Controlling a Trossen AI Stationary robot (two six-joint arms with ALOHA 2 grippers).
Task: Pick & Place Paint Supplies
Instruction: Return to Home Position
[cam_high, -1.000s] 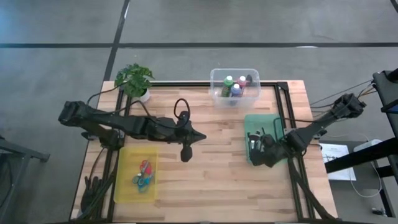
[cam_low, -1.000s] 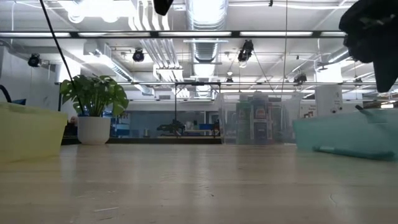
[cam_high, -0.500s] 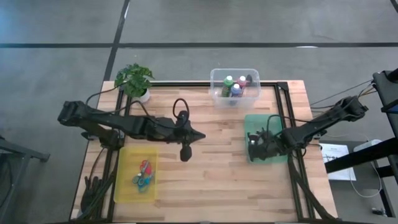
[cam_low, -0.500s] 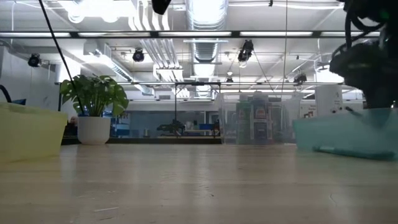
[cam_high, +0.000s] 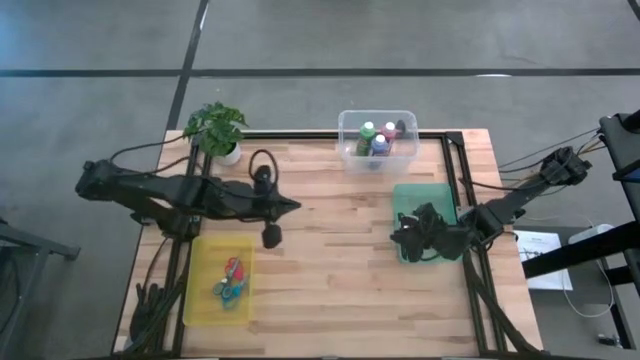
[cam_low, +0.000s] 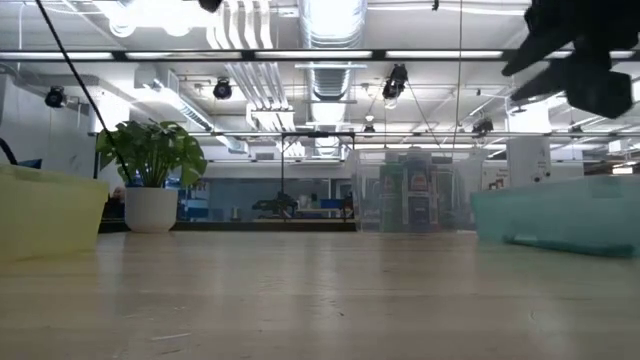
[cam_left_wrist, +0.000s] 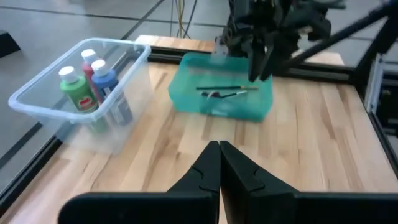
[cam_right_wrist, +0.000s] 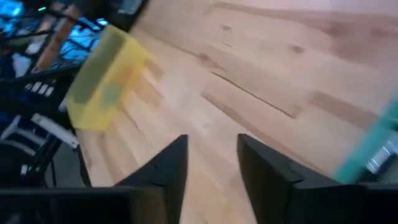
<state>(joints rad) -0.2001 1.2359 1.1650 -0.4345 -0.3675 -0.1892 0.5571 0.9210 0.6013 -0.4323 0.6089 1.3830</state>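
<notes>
Green, pink and blue paint bottles (cam_high: 375, 140) stand in a clear bin (cam_left_wrist: 37, 99) at the table's far edge. Thin brushes (cam_left_wrist: 224, 92) lie on the floor of a green tray (cam_high: 425, 200) at the right. Scissors (cam_high: 230, 280) lie in a yellow tray (cam_high: 205, 300) at the near left. My right gripper (cam_right_wrist: 211, 155) hangs open above the green tray's left edge, tipped toward the table's middle, nothing between its fingers. My left gripper (cam_left_wrist: 219, 152) is shut and holds nothing, above bare table left of centre, pointing toward the right.
A potted green plant (cam_high: 215, 125) stands at the far left corner. A black frame rail (cam_high: 455, 180) runs along the table's right side beside the green tray. Bare wood (cam_high: 340, 270) lies between the yellow tray and the green tray.
My left gripper has drawn back toward the table's left edge and risen a little, staying shut. My right gripper dipped toward the green tray, then rose again and rolled, and now tips toward the table's middle.
</notes>
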